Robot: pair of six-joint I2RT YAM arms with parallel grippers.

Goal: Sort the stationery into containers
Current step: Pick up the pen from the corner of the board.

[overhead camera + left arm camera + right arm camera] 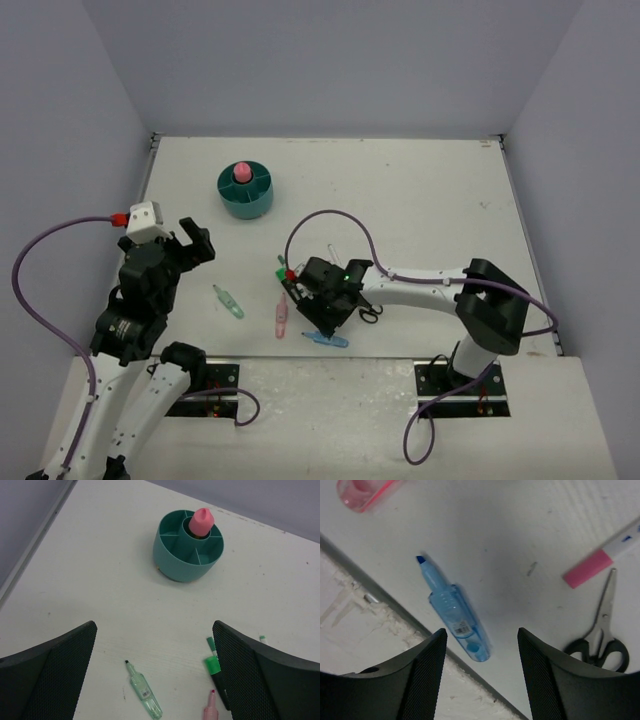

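hanging over the left side of the worktop (430,190), the left pincer (192,240) is spread wide and holds nothing. in its own view the left pincer (154,626) looks at the holder (180,562), which is well apart from it.

the holder (245,207) is round and teal and stands upright near the back of the worktop. a pink roll (241,172) sticks up out of its middle cup. the small spaces around the cup that can be seen from the left wrist look bare.

right of the left arm, a green marker (228,301) lies flat. next comes a pink marker (282,318), also lying flat. a black-and-green marker (214,667) lies just behind the pink one.

a blue marker (326,339) lies close to the front edge of the worktop. the right pincer (325,318) is low over it. from the right wrist, the right pincer (481,631) is spread, and the blue marker (452,611) lies between its two fingers with a gap on each side. nothing is pinched.

scissors (369,314) with black handles lie just right of that pincer, shut. a white pen (600,555) with a pink cap lies near their tips.
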